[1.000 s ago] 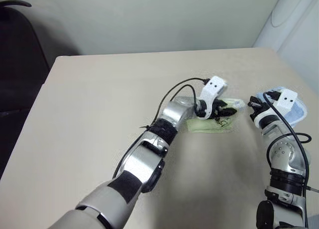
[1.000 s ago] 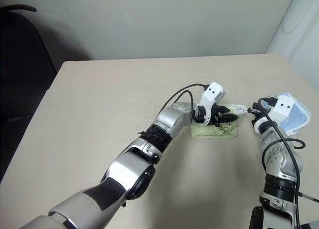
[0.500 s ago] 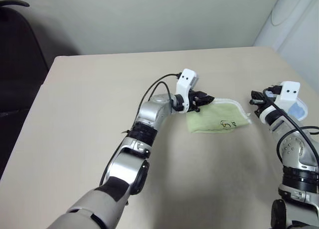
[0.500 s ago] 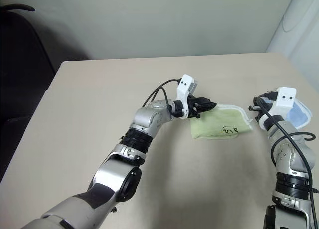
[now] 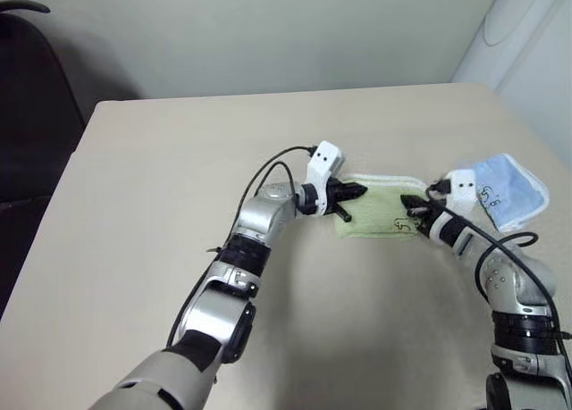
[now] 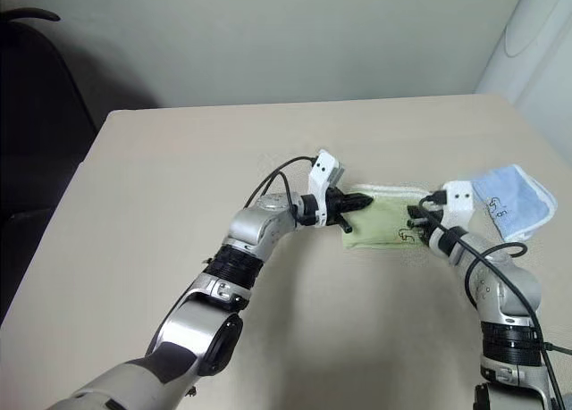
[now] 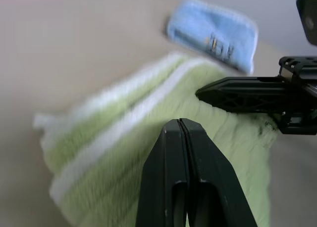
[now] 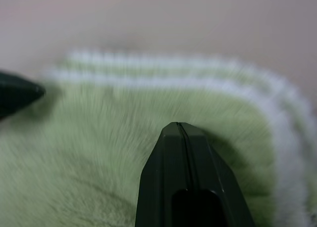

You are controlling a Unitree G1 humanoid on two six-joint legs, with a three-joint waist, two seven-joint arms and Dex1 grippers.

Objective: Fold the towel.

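The light green towel (image 5: pixel 380 212) lies folded in a small flat packet on the table, its white edging on the far side. My left gripper (image 5: pixel 357 192) is shut and empty, its tips over the towel's left end. In the left wrist view its fingers (image 7: pixel 168 153) press together above the green cloth (image 7: pixel 124 153). My right gripper (image 5: pixel 409 201) is also shut, its tip at the towel's right end, near the handwritten mark. Its closed fingers (image 8: pixel 163 177) hover over the terry surface (image 8: pixel 99 138) in the right wrist view.
A smaller light blue cloth (image 5: pixel 508 188) lies just right of the towel, near the table's right edge. The beige table (image 5: pixel 161 178) stretches wide to the left and front. A dark chair (image 5: pixel 27 106) stands beyond the left edge.
My left gripper closed and drew back left, to the towel's left end. The right gripper swung left and down from beside the blue cloth to the towel's right end. The towel now lies flat.
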